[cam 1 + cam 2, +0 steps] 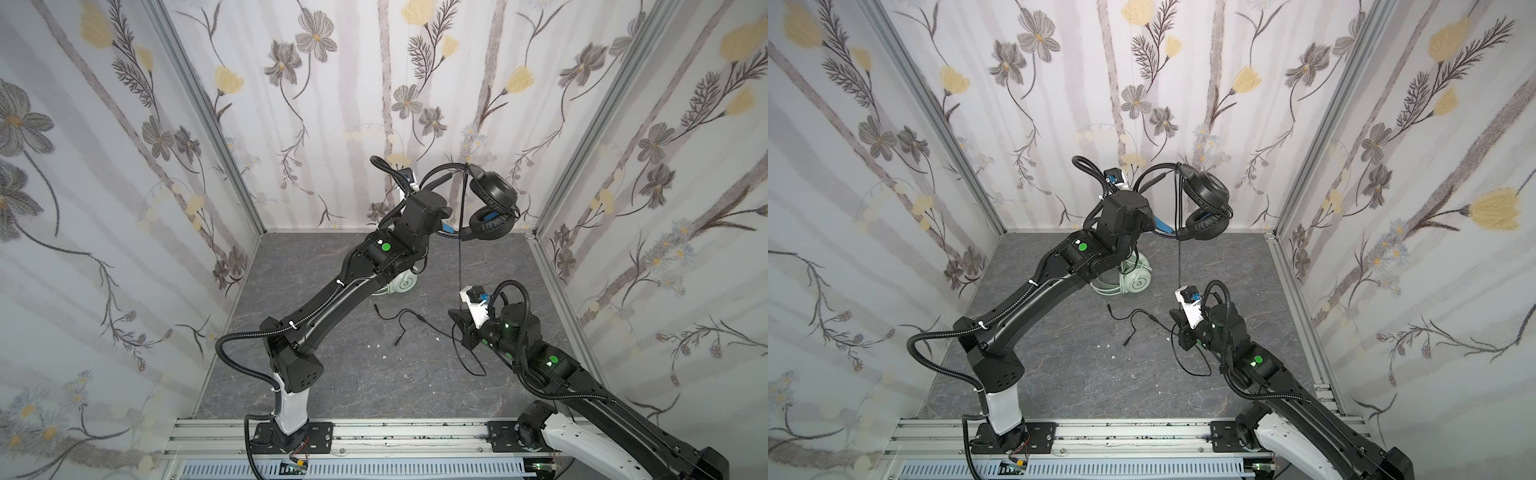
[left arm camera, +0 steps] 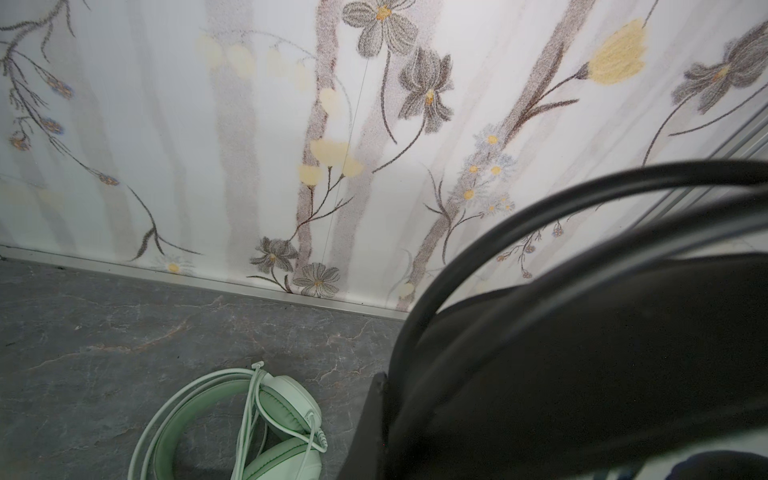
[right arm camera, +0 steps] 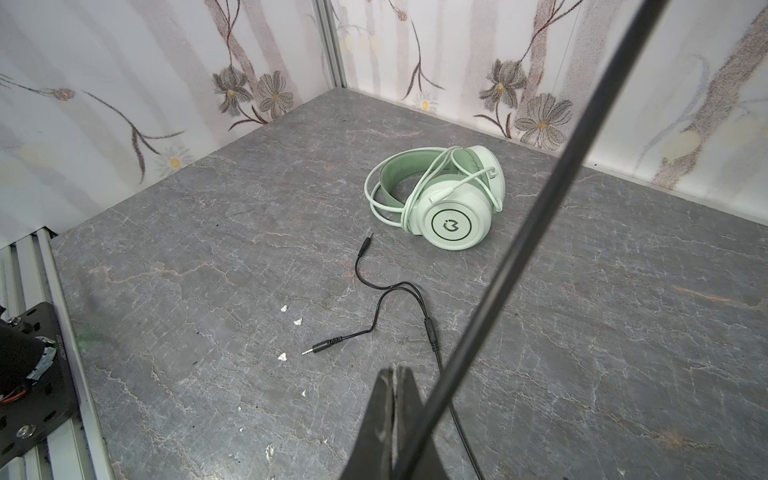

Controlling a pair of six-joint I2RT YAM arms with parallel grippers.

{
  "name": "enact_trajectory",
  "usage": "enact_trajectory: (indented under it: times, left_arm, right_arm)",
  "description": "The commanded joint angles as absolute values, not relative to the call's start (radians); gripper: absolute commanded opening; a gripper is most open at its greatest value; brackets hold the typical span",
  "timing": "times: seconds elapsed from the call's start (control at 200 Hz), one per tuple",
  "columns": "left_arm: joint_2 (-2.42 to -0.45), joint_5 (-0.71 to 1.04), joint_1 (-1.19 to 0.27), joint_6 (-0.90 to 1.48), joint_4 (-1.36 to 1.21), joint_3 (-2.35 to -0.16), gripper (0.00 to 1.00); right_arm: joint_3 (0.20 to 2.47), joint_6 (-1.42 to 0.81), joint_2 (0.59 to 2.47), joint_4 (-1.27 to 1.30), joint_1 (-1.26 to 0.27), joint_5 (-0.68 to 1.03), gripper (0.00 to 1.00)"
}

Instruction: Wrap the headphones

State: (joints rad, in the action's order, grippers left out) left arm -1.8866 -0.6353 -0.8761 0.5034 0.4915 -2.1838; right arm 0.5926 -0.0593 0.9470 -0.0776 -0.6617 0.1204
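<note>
The floor [image 3: 208,291] is grey like cracked stone, with tiny white crumbs [image 3: 284,308] on it. The walls [image 1: 332,124] are white with grey and yellow flowers. My left gripper [image 1: 1149,223] is squeezed tight on the band of the black headphones [image 1: 496,193], up in the air near the far wall. Their round cups look soft. My right gripper [image 3: 392,374] is pinched on their thin black cable [image 1: 460,257], which runs straight down to it. Two plugs [image 3: 322,346] lie on the floor. The green headphones [image 3: 451,224] lie beyond the plugs, smooth and shiny, pale cable looped round them.
</note>
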Motion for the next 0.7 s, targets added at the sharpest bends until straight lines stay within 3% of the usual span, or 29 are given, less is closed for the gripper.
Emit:
enact_trajectory:
  times: [0.0, 0.25, 0.694]
  left_arm:
    - [-1.894, -0.675, -0.868, 0.618, 0.402, -2.201, 0.0]
    - [-1.95, -0.774, -0.868, 0.51, 0.391, -2.178, 0.0]
    - [-1.904, -0.881, -0.885, 0.174, 0.178, -1.814, 0.0]
  right_arm:
    - [0.592, -0.045, 0.959, -0.067, -0.665, 0.144, 0.0]
    - [0.632, -0.037, 0.95, -0.093, -0.685, 0.164, 0.0]
    - [0.862, 0.053, 0.967, -0.229, -0.701, 0.136, 0.0]
